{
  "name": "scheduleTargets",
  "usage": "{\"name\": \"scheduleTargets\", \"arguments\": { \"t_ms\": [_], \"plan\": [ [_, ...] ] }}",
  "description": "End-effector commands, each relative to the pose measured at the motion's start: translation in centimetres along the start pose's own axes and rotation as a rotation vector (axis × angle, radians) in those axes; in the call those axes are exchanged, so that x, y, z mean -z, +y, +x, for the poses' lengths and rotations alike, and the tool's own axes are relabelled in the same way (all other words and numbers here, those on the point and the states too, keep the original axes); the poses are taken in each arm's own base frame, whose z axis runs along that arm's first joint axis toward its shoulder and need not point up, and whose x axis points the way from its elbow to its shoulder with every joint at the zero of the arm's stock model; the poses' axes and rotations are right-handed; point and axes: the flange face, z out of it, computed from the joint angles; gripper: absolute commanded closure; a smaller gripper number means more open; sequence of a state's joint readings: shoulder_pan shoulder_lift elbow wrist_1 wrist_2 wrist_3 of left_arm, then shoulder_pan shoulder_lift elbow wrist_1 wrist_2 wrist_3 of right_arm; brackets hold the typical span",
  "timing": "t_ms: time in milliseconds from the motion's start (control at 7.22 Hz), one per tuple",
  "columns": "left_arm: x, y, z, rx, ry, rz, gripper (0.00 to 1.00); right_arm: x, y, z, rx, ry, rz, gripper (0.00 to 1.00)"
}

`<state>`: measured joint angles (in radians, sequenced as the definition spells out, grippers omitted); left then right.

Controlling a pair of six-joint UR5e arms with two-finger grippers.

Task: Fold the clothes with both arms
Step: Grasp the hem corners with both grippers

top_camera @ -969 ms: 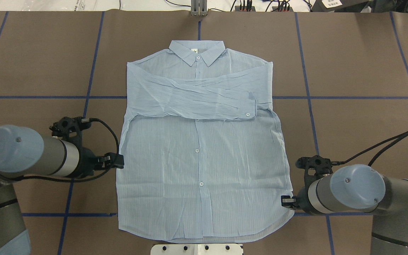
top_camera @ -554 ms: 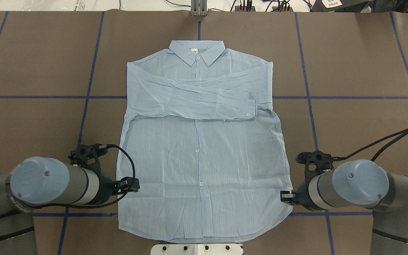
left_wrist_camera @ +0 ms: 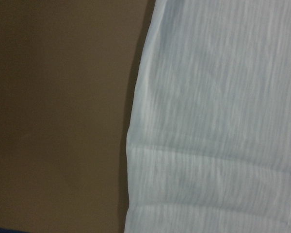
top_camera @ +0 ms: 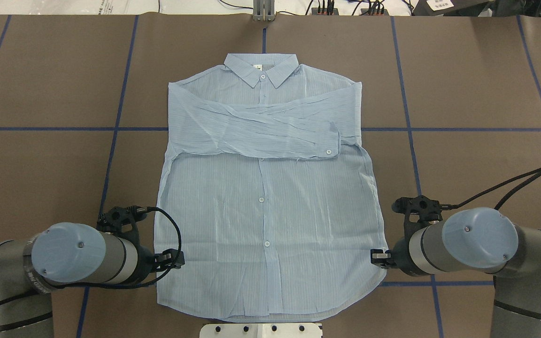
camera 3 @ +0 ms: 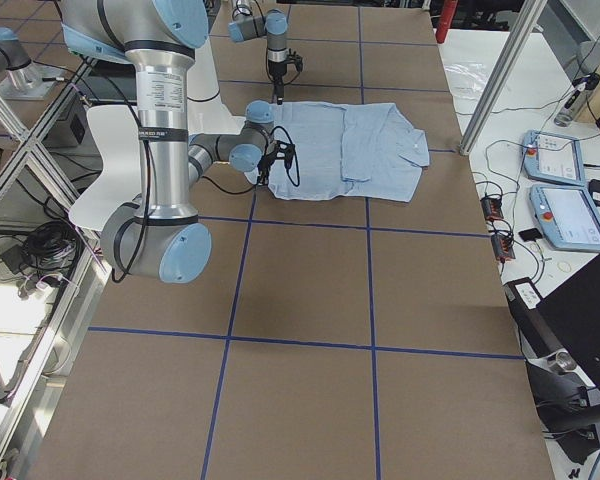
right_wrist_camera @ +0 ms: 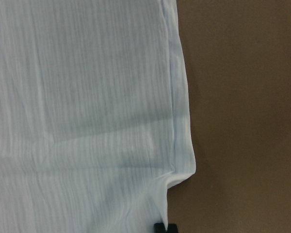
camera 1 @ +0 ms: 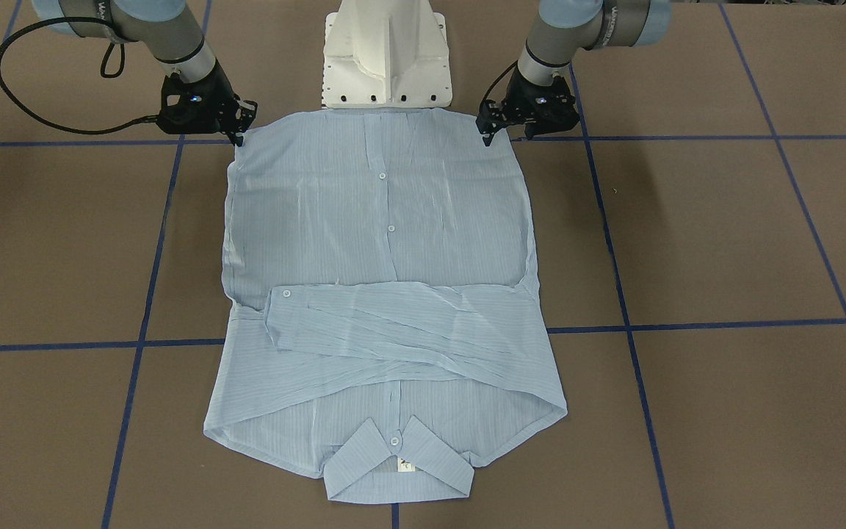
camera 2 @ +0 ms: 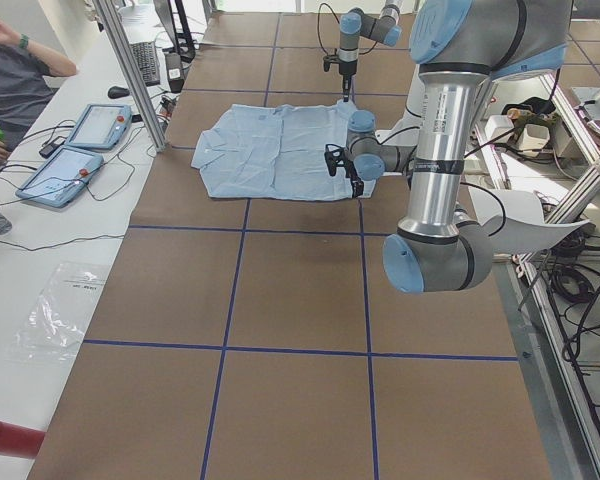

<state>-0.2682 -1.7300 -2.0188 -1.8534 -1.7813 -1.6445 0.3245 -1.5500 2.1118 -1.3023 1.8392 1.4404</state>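
The light-blue striped shirt [top_camera: 266,206] lies flat and front up, collar [top_camera: 261,68] at the far side, with both sleeves folded across the chest [camera 1: 401,330]. My left gripper [top_camera: 176,259] hangs low over the shirt's left side edge near the hem, jaws apart and holding nothing; it also shows in the front view [camera 1: 504,136]. The left wrist view shows only that edge of the shirt [left_wrist_camera: 218,121]. My right gripper [top_camera: 376,258] is low at the right side edge near the hem [camera 1: 239,136], closed. Both its fingertips [right_wrist_camera: 165,228] show, closed on a puckered hem corner [right_wrist_camera: 179,170].
The brown table cover [top_camera: 477,84] has blue tape lines. The white robot base [camera 1: 386,51] stands just behind the shirt's hem. An operator [camera 2: 15,70] and tablets [camera 2: 65,170] are at the far table side.
My left arm has moved back along the shirt's left edge to near the hem. My right gripper has shifted slightly. The shirt's right hem corner has been lifted slightly; the rest has not moved.
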Motion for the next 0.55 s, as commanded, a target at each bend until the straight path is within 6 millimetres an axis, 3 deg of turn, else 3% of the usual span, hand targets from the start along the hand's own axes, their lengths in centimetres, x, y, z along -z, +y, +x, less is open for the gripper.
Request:
{"name": "scheduleTargets", "arguments": {
  "t_ms": [0, 415],
  "plan": [
    [-2.12, 2.39, -0.18, 0.016, -0.035, -0.038, 0.15, -0.02, -0.04, 0.0, -0.001, 0.0, 0.0, 1.0],
    [-2.22, 2.55, -0.28, 0.016, -0.039, -0.04, 0.27, -0.02, -0.04, 0.0, -0.001, 0.0, 0.0, 1.0]
  ]
}}
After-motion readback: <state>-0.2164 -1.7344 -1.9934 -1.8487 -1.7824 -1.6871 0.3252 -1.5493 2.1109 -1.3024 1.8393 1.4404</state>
